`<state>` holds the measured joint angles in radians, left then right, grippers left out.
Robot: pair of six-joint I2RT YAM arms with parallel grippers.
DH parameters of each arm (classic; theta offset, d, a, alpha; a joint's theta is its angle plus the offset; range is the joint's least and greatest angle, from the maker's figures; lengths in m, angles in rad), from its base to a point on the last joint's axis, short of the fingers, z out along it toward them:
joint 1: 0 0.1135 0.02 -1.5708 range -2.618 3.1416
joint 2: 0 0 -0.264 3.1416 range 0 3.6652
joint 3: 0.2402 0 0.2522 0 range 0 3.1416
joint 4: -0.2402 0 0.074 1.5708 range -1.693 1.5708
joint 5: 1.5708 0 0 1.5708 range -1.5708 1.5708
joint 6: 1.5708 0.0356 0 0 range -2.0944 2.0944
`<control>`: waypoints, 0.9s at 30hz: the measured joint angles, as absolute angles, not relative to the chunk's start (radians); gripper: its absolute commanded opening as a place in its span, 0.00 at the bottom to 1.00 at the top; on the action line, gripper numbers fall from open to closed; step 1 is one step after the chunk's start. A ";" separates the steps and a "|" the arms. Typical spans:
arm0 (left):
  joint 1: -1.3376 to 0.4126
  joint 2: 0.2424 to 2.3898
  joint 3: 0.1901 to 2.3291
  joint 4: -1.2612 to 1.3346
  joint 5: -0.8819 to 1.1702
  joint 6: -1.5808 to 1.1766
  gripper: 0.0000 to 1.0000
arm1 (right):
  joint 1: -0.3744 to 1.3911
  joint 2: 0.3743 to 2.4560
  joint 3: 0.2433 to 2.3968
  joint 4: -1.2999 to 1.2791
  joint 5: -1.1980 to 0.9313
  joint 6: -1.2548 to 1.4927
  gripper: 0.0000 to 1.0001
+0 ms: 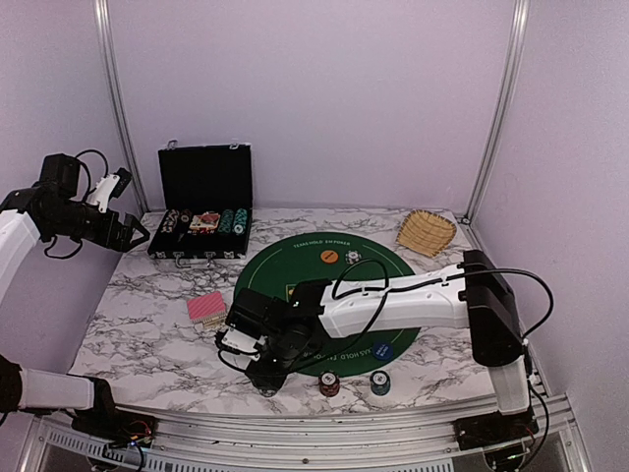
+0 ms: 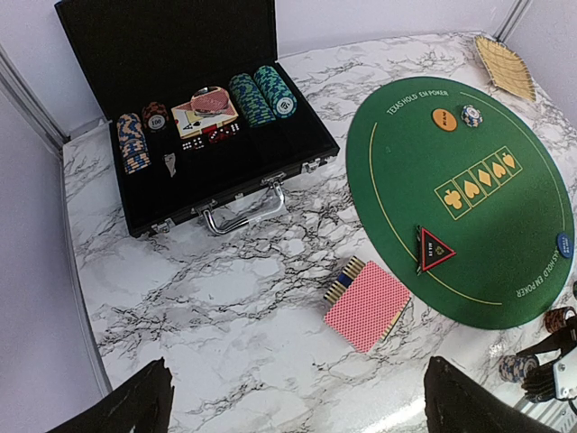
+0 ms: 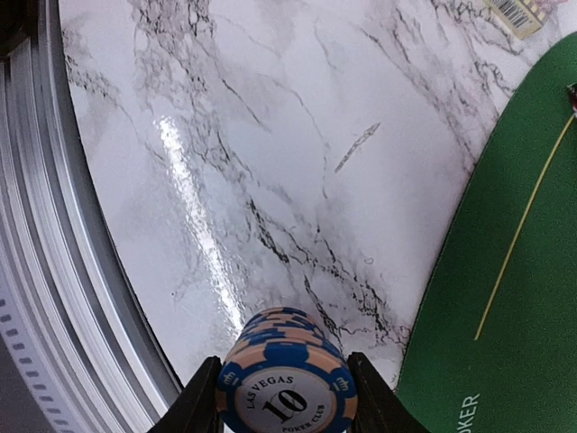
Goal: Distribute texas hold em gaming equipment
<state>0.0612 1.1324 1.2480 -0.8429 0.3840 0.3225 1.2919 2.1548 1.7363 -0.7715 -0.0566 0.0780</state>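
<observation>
Maybe halfway: my right fingers [image 3: 203,404] pinch a peach-blue chip stack [image 3: 287,383] over the worktop [image 3: 225,135] by the mat [image 2: 406,180], left fingers [image 2: 135,401] spread wide. Orange button [image 1: 329,256], marker [image 2: 434,248] placed; case [image 2: 180,54] still holds chips [image 2: 261,95].

From high at 6 o'clock we face 12 o'clock across the marble table [image 1: 147,334]; our left wrist view looks down from 9 o'clock, sharing the green mat [image 1: 285,261]; our right wrist view hugs the marble near 6 o'clock.

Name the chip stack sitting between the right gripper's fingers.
The peach-and-blue stack marked 10; the red stack and teal stack stand free, ungripped.
</observation>
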 measured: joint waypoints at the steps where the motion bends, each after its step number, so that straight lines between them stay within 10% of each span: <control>1: 0.061 1.132 1.248 -0.843 0.384 0.323 0.99 | 1.291 2.153 1.743 -0.773 -0.054 0.078 0.28; 27: 0.061 1.132 1.248 -0.843 0.384 0.323 0.99 | 1.043 2.323 1.924 -0.723 -0.048 0.076 0.25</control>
